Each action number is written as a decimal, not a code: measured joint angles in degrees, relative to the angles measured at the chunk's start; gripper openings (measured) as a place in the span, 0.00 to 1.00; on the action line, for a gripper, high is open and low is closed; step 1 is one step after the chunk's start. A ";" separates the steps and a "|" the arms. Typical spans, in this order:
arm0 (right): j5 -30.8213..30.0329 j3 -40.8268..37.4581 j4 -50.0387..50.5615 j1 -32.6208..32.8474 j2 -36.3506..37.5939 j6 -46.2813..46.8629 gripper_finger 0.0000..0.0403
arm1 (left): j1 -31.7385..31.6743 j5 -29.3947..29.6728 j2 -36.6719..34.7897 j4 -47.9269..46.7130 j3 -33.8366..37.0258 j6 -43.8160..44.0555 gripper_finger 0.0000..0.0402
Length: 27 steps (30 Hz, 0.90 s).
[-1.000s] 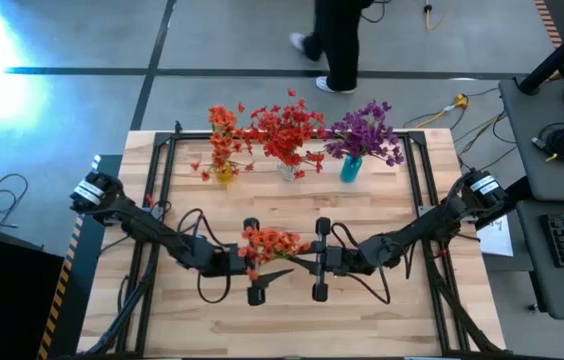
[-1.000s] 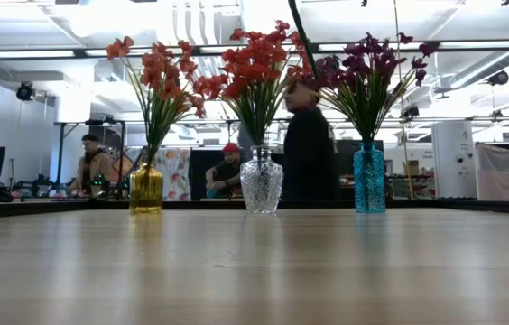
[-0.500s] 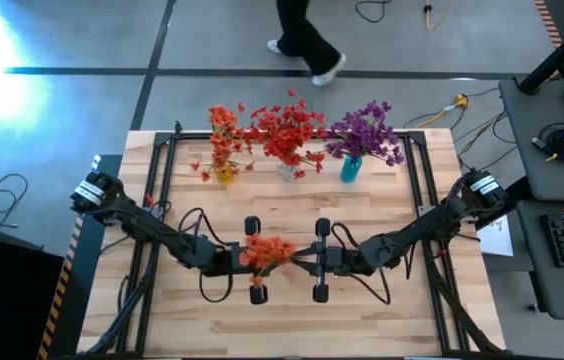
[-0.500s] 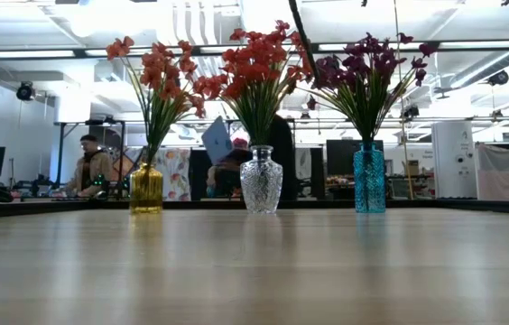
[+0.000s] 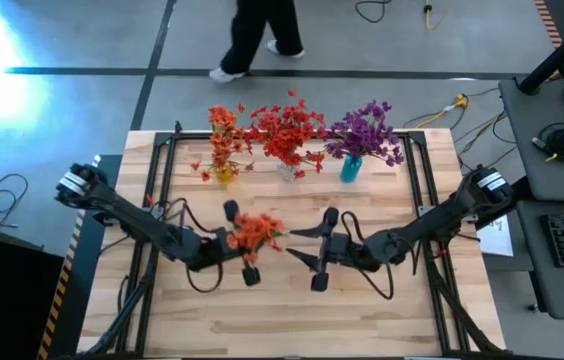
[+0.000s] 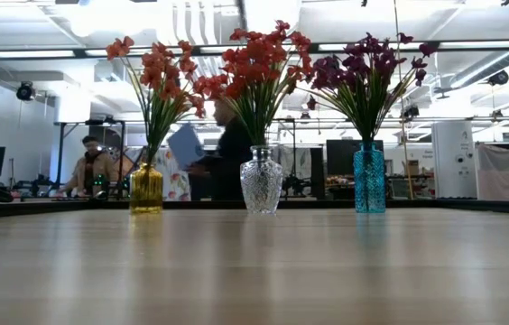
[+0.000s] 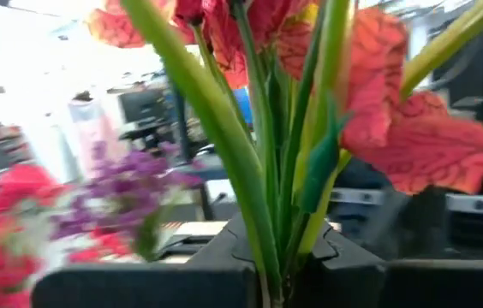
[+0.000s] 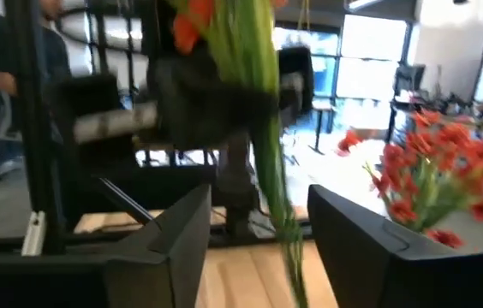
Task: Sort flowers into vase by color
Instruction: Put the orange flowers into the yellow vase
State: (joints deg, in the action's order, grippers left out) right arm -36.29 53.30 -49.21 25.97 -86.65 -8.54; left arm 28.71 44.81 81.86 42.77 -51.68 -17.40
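Now that our right gripper [image 5: 302, 247] has let go, fingers spread, the left gripper [image 5: 245, 245] alone clamps the orange-red sprig [image 5: 255, 231], so the handover looks done; next stop the vases.

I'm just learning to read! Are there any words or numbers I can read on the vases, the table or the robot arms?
None: no words or numbers can be read on anything here.
The paper at the table's right edge carries print, too small to read.
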 joint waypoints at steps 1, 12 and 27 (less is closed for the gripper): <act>-0.43 0.00 1.47 -0.06 0.47 0.45 0.47 | 0.00 1.20 -1.68 -2.04 0.00 0.14 0.01; -1.38 0.00 7.13 -0.20 1.76 3.63 0.53 | -0.11 14.23 -25.89 -19.23 0.02 -4.57 0.00; -1.17 0.00 7.24 -3.07 1.31 6.43 0.52 | -13.94 17.08 -46.17 -25.46 -0.79 -15.56 0.00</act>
State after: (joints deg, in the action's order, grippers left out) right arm -37.46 53.30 -41.97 22.90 -85.34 -2.11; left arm 14.77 61.89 35.69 17.31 -52.47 -32.96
